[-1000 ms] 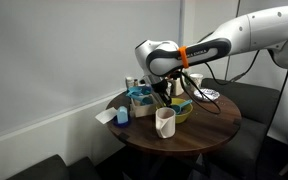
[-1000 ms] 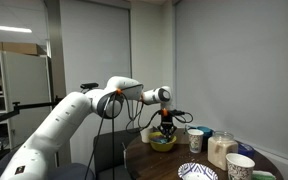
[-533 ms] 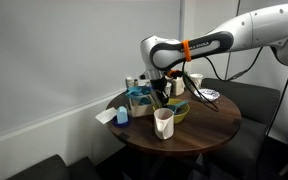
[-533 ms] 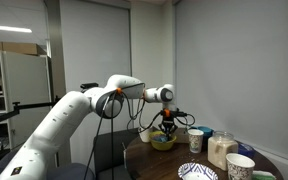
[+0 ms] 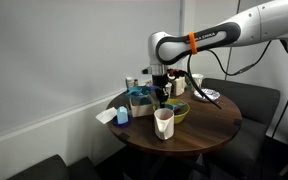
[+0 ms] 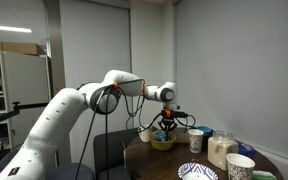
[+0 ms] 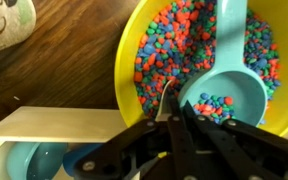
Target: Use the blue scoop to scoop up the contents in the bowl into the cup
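Observation:
The yellow bowl (image 7: 134,45) is full of small red, blue, green and purple contents (image 7: 179,45). The blue scoop (image 7: 224,95) lies in it, loaded with several bits, its narrow end pointing away. My gripper (image 7: 172,112) is shut on the scoop's near edge, just above the bowl. In both exterior views the gripper (image 5: 161,97) (image 6: 165,127) hangs over the bowl (image 5: 181,111) (image 6: 163,143). The off-white cup (image 5: 164,122) stands upright in front of the bowl near the table edge. It also shows behind the bowl in an exterior view (image 6: 146,134).
A pale wooden box (image 7: 44,125) holding teal dishes sits right beside the bowl. The round wooden table (image 5: 212,125) also carries a blue container (image 5: 137,98), a small blue cup (image 5: 122,115), a white box (image 5: 106,116), a patterned plate (image 6: 197,172) and several cups (image 6: 221,150).
The arm's elbow has stayed much as it was. The gripper has stayed over the bowl with the scoop, slightly higher.

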Motion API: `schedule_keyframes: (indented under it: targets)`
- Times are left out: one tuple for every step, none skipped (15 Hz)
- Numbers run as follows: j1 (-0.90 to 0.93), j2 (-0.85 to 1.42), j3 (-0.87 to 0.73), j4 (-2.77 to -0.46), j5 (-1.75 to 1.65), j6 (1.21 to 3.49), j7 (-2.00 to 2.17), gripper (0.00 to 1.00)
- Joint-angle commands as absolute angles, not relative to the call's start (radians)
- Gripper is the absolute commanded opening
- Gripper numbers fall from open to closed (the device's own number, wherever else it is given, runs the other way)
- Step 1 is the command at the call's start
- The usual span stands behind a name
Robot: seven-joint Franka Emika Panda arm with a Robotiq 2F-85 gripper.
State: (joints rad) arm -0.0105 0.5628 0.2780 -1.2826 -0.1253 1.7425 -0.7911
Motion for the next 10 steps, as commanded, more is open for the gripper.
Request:
schedule_keyframes:
  targets:
    - [-0.006,0.473,0.240,-1.401,-0.062,1.787,-0.834,0.01]
    - [-0.004,0.457,0.232,-1.415,-0.060,1.784,-0.835,0.01]
    - [-0.002,0.445,0.222,-1.422,-0.066,1.765,-0.837,0.01]
    - [-0.001,0.427,0.213,-1.436,-0.072,1.752,-0.834,0.01]
    - [0.000,0.408,0.199,-1.449,-0.086,1.751,-0.820,0.01]
    - [-0.002,0.387,0.189,-1.466,-0.088,1.764,-0.814,0.01]
    - [-0.001,0.362,0.175,-1.483,-0.096,1.800,-0.795,0.01]
    - [0.001,0.344,0.161,-1.495,-0.101,1.838,-0.772,0.01]
    - [0.001,0.330,0.151,-1.500,-0.098,1.871,-0.758,0.01]
    - [0.001,0.318,0.142,-1.501,-0.097,1.897,-0.749,0.01]
